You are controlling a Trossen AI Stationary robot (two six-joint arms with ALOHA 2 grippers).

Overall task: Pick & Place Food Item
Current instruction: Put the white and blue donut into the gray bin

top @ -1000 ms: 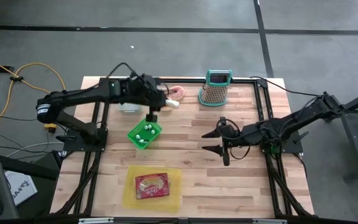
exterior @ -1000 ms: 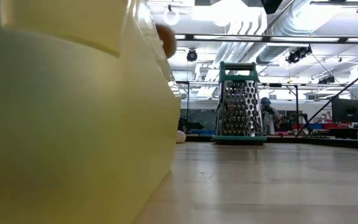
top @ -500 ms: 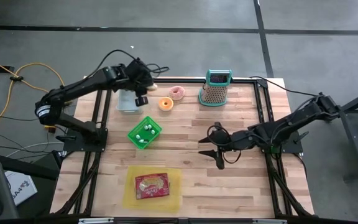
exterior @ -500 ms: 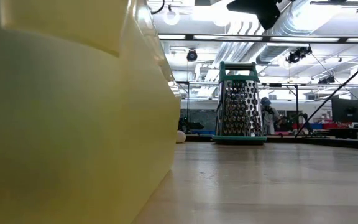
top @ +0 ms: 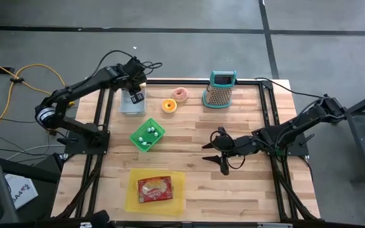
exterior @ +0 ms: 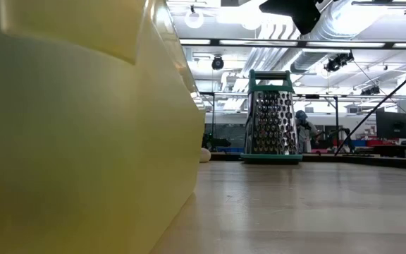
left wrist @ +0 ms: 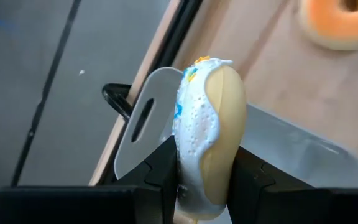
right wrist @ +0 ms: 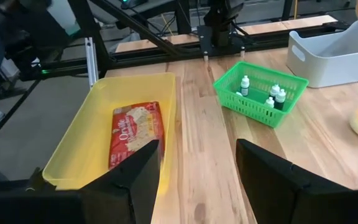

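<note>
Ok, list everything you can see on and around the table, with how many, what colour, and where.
Wooden table: one, light wood.
Grey bin: one, far left corner.
Iced eclair: one, cream with white icing, in the left gripper above the grey bin.
Orange doughnut: one, right of the grey bin.
Pink doughnut: one, by the far edge.
Box grater: one, teal and steel, far edge.
Green basket: one, holding small white bottles, centre left.
Yellow tub: one, near edge, holding a red packet.
Left gripper: shut on the eclair.
Right gripper: open, mid-table.
</note>
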